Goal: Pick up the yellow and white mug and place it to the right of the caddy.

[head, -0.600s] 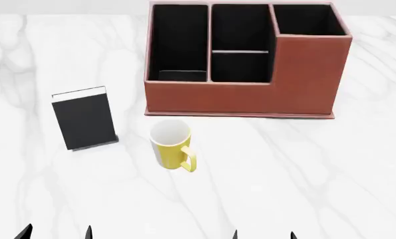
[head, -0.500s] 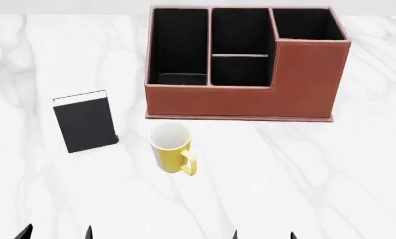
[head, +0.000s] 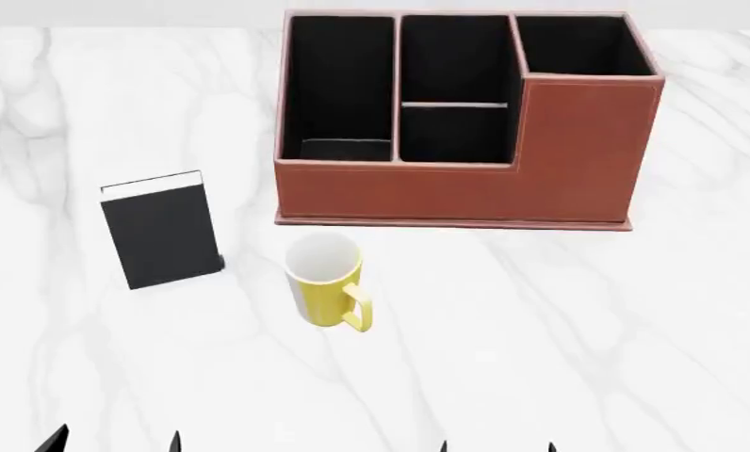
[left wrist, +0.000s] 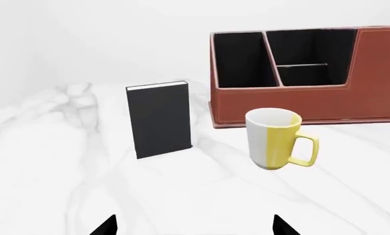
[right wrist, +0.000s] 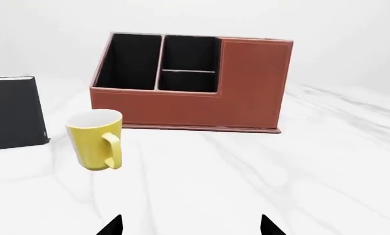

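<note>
Yellow-and-white ceramic mug [head: 325, 282] sits untouched, so nothing's grabbed yet. Left gripper [head: 114, 441] and right gripper [head: 497, 445] both have jaws spread, empty, well short of it. It's upright just in front of the reddish-brown leather caddy [head: 464, 179], handle toward the robot, black book [head: 161, 229] off to the caddy's front-left.

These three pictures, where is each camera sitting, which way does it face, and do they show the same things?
Head view: high on the robot's head, looking forward and down at the mug, caddy and black book; both claws' fingertips poke in at the bottom edge.
Left wrist view: low by the left claw, facing the mug's white-and-yellow side.
Right wrist view: low by the right claw, facing the mug's handle side.
Shared: all three show the mug standing upright in front of the caddy on the marble table.
</note>
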You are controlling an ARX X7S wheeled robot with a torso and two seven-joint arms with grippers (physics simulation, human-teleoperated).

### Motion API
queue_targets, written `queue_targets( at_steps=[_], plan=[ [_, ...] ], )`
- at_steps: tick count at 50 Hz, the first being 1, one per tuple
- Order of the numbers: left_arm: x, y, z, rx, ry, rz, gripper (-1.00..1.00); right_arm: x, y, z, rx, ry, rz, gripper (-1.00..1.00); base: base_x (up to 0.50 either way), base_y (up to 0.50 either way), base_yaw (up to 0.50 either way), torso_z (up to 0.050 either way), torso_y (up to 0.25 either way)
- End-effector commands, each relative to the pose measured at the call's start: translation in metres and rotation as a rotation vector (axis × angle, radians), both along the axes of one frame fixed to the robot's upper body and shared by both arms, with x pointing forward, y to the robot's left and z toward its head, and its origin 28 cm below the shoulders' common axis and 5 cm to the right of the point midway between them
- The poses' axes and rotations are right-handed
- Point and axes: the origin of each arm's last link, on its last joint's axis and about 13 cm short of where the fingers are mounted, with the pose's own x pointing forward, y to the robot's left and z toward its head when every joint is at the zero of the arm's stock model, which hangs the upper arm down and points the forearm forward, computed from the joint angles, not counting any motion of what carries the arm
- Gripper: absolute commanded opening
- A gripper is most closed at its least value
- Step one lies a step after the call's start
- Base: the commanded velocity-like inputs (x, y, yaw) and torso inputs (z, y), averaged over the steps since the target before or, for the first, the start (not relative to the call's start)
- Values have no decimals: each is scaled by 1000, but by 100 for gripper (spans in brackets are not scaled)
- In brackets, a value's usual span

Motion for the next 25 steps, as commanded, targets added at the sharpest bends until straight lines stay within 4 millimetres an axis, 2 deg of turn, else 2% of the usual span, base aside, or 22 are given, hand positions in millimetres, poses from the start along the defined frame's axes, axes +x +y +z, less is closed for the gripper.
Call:
queue_targets(
  at_steps=[1, 5, 8, 12, 21, 22, 25],
  plan=[
    [0, 0, 0, 9, 0, -1, 100, -3, 3, 9, -22, -46, -45, 100, 0, 0, 0, 0, 0],
    [-1, -1, -1, 9, -8, -2, 100, -4, 3, 31, -17, -108, -78, 100, 0, 0, 0, 0, 0],
    [-1, -1, -1, 9, -9, -3, 100, -7, 1, 58, 6, -182, -92, 100, 0, 0, 0, 0, 0],
    [-2, -1, -1, 15, -8, -5, 100, -11, -2, 106, 58, -292, -102, 100, 0, 0, 0, 0, 0],
    [-2, -1, -1, 20, -4, -7, 100, -26, -1, 152, 70, -385, -66, 100, 0, 0, 0, 0, 0],
    [-1, -1, -1, 19, -4, -7, 100, -31, -2, 166, 61, -406, -69, 100, 0, 0, 0, 0, 0],
    [-1, -1, -1, 19, -3, -6, 100, -36, -7, 181, 45, -439, -86, 100, 0, 0, 0, 0, 0]
  ],
)
